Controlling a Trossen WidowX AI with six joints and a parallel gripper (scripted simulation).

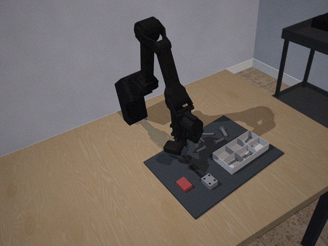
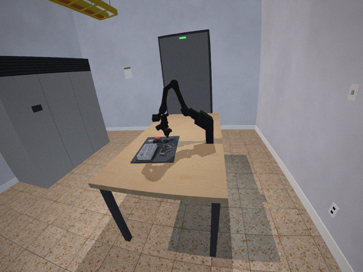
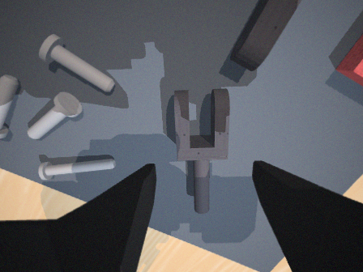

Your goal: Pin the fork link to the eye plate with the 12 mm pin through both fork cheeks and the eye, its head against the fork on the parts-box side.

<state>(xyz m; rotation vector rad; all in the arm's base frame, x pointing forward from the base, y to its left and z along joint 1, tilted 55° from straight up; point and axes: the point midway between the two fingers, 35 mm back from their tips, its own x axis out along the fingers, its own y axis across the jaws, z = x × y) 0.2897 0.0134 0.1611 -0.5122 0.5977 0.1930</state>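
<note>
The fork link point(image 1: 185, 158) point(image 3: 202, 153) lies on the dark mat, its two cheeks pointing away from my gripper and its round shank towards it. My gripper point(image 2: 167, 136) point(image 3: 203, 170) is partly open above the link; its fingers stand on either side of the shank, with gaps to both. The eye plate point(image 1: 197, 170) point(image 3: 265, 34) is a dark bar beyond the fork; its eye is not clearly visible. Headed pins lie loose: a long one point(image 3: 81, 67), a short thick one point(image 3: 50, 121), a thin one point(image 3: 87, 167) and one cut by the view edge point(image 3: 7, 95). I cannot tell which is 12 mm.
The white parts box point(image 1: 249, 159) point(image 2: 144, 156) has several compartments, some holding pins. A grey block with dark holes point(image 1: 209, 180) stands at the eye plate's far end. A red block point(image 1: 184, 184) point(image 3: 356, 61) lies beside it. The mat point(image 1: 201, 205) lies on the wooden table point(image 1: 91, 213).
</note>
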